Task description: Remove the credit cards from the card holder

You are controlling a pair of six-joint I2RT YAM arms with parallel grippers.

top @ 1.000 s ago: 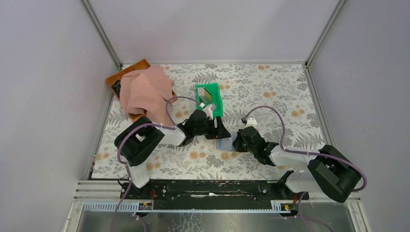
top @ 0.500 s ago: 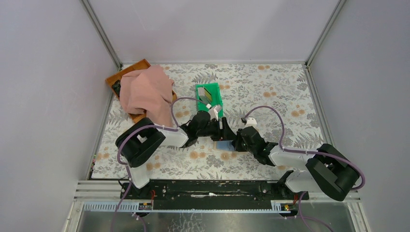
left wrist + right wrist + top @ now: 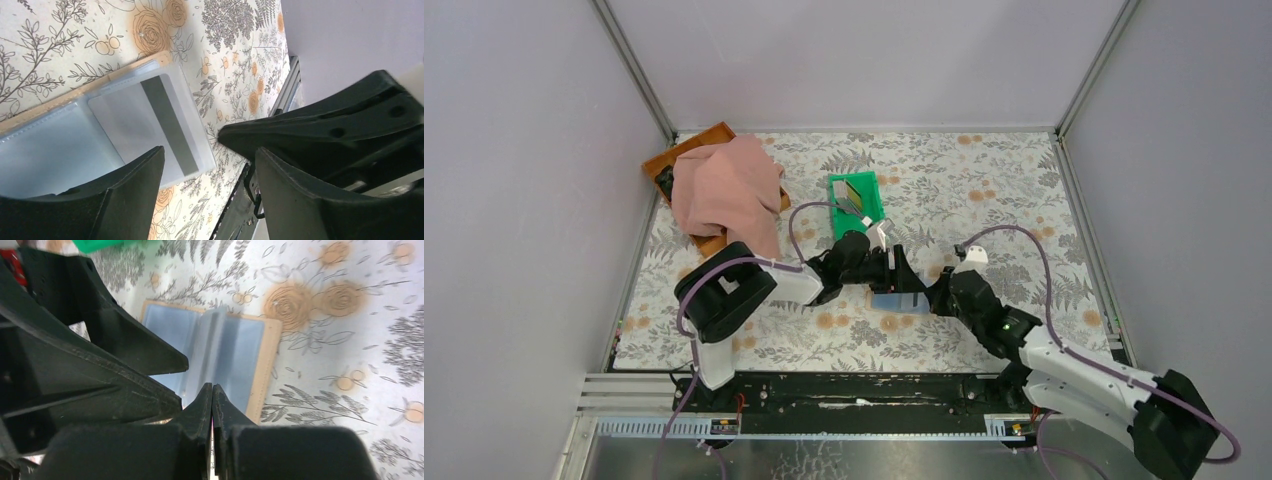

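Card holder (image 3: pixel 896 300) is lying open on the floral bench (image 3: pixel 984 180), pale blue inside facing up, near the green bin (image 3: pixel 876 205). The left hand (image 3: pixel 192 145) is hovering over it, fingers spread apart, framing a grey-striped card (image 3: pixel 155 125) on the holder's page. The right hand (image 3: pixel 212 387) is keeping its fingers pressed together just beside the holder.

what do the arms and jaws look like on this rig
The left arm and right arm both have bulky black joint housings joined by white links, with a purple cable looping along each. A small green light shows on the right one. The jaws are matte black wedges tapering to thin tips, lightly scuffed.
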